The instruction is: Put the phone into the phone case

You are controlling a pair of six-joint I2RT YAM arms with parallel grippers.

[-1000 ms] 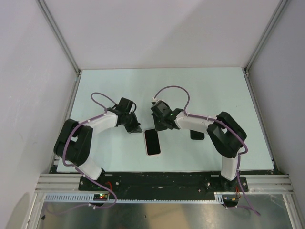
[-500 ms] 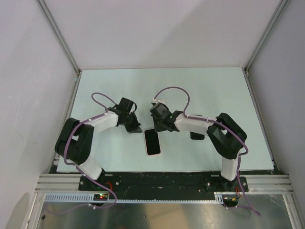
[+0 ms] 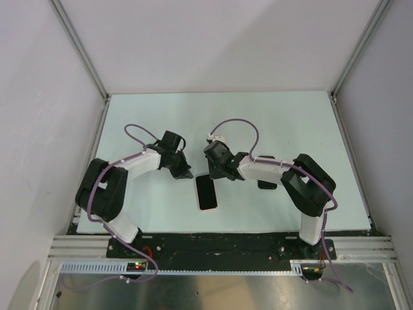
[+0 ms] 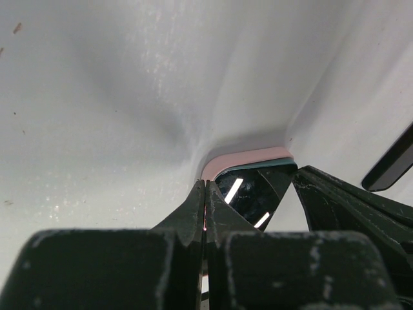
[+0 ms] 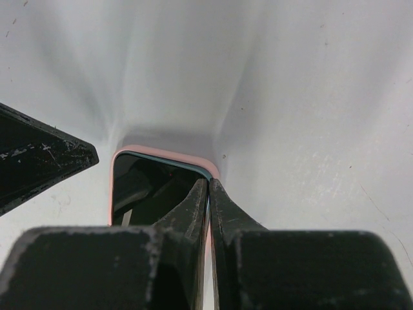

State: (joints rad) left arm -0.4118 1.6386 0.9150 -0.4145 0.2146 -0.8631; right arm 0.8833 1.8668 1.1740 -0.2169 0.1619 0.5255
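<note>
The pale table (image 3: pixel 290 123) carries the left arm (image 3: pixel 106 194) and right arm (image 3: pixel 303 184), both bent inward over the pink phone case (image 3: pixel 197 194). The case lies flat near the front middle with the phone (image 3: pixel 207 192) inside it, dark screen up. The left gripper (image 4: pixel 204 188) has its fingers pressed together at the case's far left corner, the right gripper (image 5: pixel 208 186) is likewise closed and empty on the far right corner's rim, and a small black object (image 3: pixel 266 184) lies just beside the right arm.
</note>
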